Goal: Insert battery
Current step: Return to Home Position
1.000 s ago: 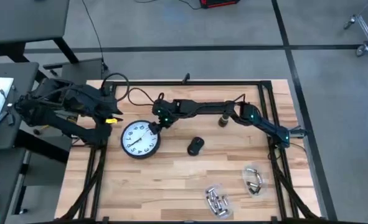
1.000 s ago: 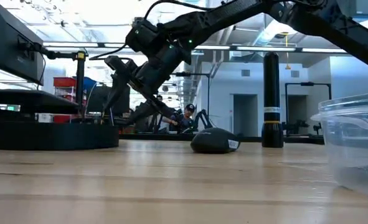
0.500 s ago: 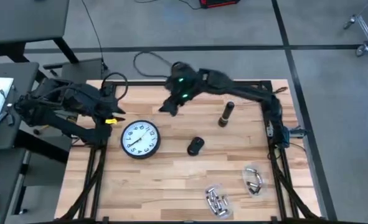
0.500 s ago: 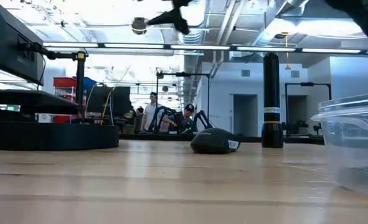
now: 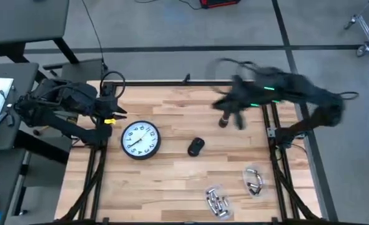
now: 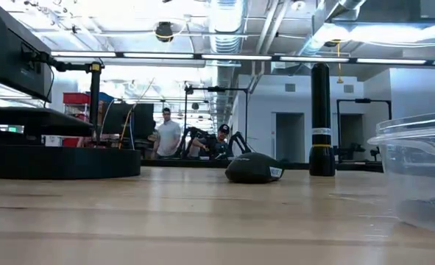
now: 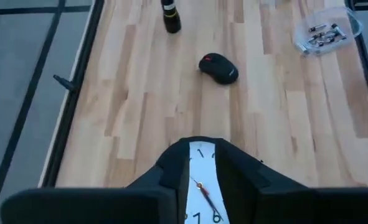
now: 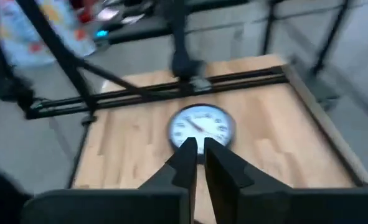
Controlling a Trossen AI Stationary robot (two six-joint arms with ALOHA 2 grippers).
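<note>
**Two arms to home, clock not to be disturbed**

Finding: the white wall clock (image 5: 140, 139) lies face up on the table (image 5: 172, 181), left of centre. Its battery compartment is therefore underneath, and you cannot confirm the battery's seating from any view. Spare cells (image 7: 320, 36) sit in a clear tub (image 6: 416, 162) at the near right.

Right gripper (image 8: 199, 155): raised over the far right of the table, about above the upright black cylinder (image 6: 320, 125). Its fingers are drawn to a sliver of a gap and hold nothing.

Left gripper (image 7: 202, 149): at the table's left edge, near the clock's rim. Its fingers are moderately spread and empty.

Recommendation: I judge homing to be the step in hand. Keep your right arm high until it is clear of the cylinder and the mouse (image 5: 196, 147). Raise your left gripper straight up before folding back, so that neither finger catches the rim and shifts the clock. Touch nothing further.
</note>
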